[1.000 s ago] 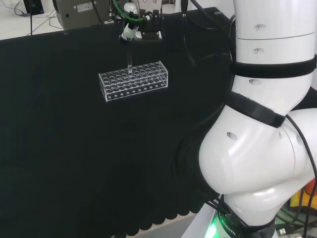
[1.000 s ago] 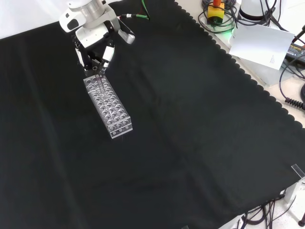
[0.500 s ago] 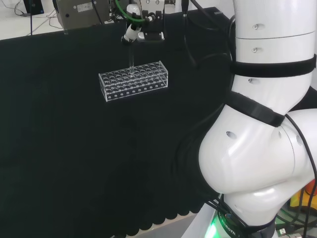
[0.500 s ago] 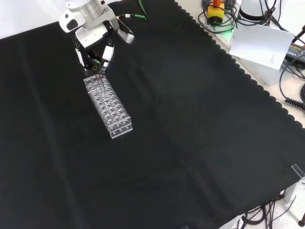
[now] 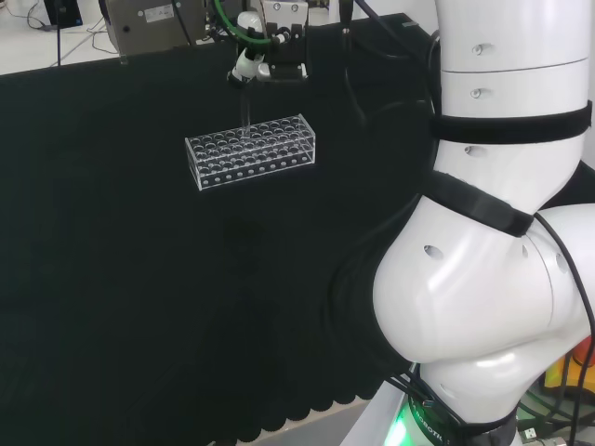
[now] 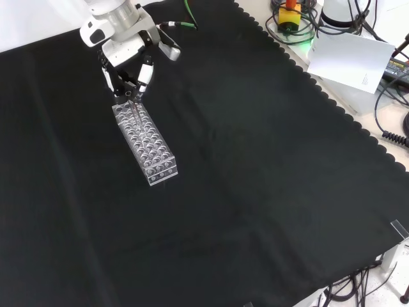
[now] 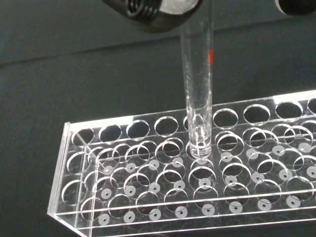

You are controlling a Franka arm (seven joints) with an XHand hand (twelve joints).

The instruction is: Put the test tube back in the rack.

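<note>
My hand [image 6: 128, 61]: pinching the test tube [image 7: 197, 94] upright by its top.
Tube tip: just at a hole of the clear rack [image 7: 163, 168].

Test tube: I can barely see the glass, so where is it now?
In the wrist view the test tube stands upright in the hand, its tip at a hole in the rack.

Close in over the clear rack [image 7: 197, 173], rows of round holes spread across its top plate above the black cloth [image 7: 74, 74]. The test tube [image 7: 197, 89] hangs upright with a small red mark on its side, its rounded bottom right at a hole in the second row. Blurred parts of the hand [image 7: 148, 7] hold the tube's upper end.
</note>
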